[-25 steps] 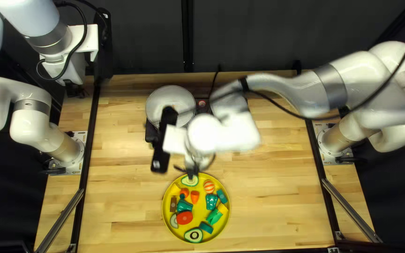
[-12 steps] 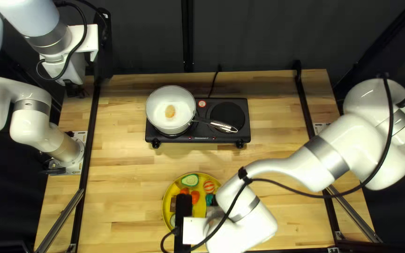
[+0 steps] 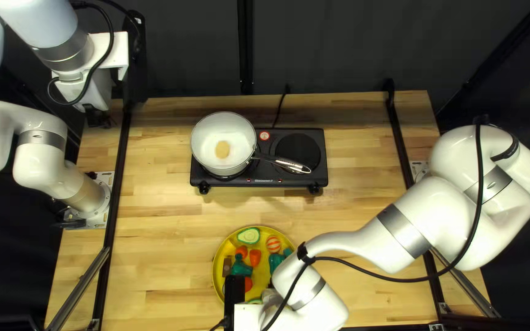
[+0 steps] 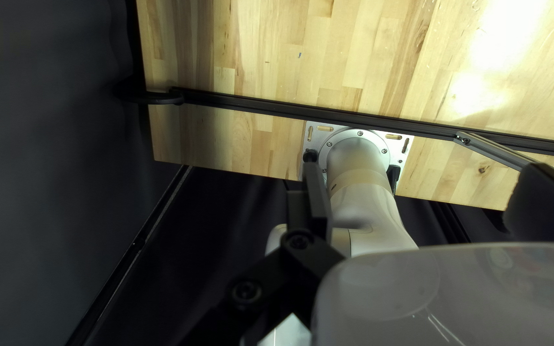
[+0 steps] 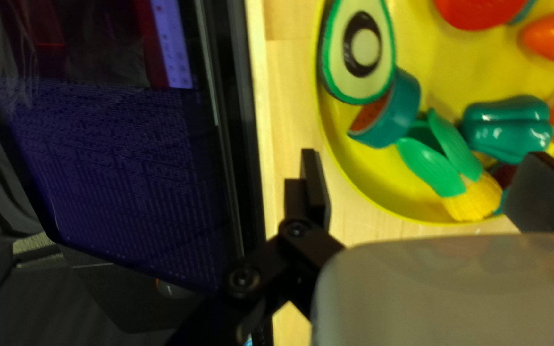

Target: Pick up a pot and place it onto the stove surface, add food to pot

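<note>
1. Left fingers (image 4: pixel 316 192): spread, nothing gripped. Pot isn't in their wrist view. No job for them that I can see.
2. Pot (image 3: pixel 210 138): upright on the stove (image 3: pixel 265 179), well apart from the right fingers, across the table. One tan food piece (image 3: pixel 222 149) inside. Placement looks done; I'd call this the food-loading step. If it needs a nudge, take the handle (image 3: pixel 289 164): bare metal, probably slick, weight off to one side, so it could twist or tip.
3. Right fingers (image 5: pixel 315 186): spread, holding nothing, over the edge of the yellow tray (image 5: pixel 367 186).
4. Avocado half (image 5: pixel 357 83): ahead of the right fingers. Looks light, hard, smooth; pinch across the narrow sides.
5. Corn (image 5: pixel 472 200): nearest food, between right fingers in view, not touched. Likely light, rigid plastic, not fragile. Grab across the cob; husk leaves would make it roll.
6. Pepper (image 5: pixel 508 128): just beyond the corn. Glossy, rounded, may squirt out; centre the grip, squeeze gently.
</note>
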Motion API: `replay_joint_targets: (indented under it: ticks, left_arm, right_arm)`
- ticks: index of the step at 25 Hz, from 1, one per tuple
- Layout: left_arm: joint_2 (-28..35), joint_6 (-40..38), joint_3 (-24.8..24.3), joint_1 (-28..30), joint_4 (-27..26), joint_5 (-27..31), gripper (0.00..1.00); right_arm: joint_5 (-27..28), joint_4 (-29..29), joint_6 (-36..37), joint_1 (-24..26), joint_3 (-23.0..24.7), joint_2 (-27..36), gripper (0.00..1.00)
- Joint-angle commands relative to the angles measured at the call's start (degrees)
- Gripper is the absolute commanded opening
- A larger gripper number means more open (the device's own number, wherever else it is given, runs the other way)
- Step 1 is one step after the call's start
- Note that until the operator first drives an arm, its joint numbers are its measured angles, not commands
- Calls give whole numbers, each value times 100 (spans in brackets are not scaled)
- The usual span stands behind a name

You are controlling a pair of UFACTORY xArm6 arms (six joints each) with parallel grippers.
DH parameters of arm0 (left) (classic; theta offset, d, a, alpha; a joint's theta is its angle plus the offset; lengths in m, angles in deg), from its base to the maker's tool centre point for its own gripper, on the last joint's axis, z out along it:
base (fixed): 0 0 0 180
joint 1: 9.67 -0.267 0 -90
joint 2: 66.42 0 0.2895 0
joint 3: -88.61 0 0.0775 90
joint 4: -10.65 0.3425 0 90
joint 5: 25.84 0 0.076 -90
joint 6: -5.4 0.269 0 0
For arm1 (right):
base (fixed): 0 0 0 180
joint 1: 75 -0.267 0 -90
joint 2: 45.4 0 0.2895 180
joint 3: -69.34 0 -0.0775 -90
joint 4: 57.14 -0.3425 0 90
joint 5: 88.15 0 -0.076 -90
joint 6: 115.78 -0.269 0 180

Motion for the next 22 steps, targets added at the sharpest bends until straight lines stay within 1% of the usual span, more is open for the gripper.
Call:
replay_joint_targets:
  ticks: [1,3,6,9,10,14,16,19,22]
  left_arm:
    - [0,0,0,0,0,0,100]
    - [0,0,0,0,0,0,100]
    - [0,0,0,0,0,0,100]
    - [0,0,0,0,0,0,100]
    - [0,0,0,0,0,0,100]
    - [0,0,0,0,0,0,100]
    - [0,0,0,0,0,0,100]
    - [0,0,0,0,0,0,100]
    - [0,0,0,0,0,0,100]
  right_arm:
    - [2,-13,29,1,3,2,100]
    - [2,-13,29,1,3,2,100]
    - [188,294,-573,-81,-266,-294,100]
    - [266,474,-897,-112,-300,-384,100]
    - [252,507,-941,-107,-242,-356,100]
    - [31,628,-1090,-37,262,-91,100]
    - [-174,664,-1112,37,600,80,100]
    - [-413,692,-1107,125,914,242,100]
    - [-577,682,-1099,169,955,215,100]
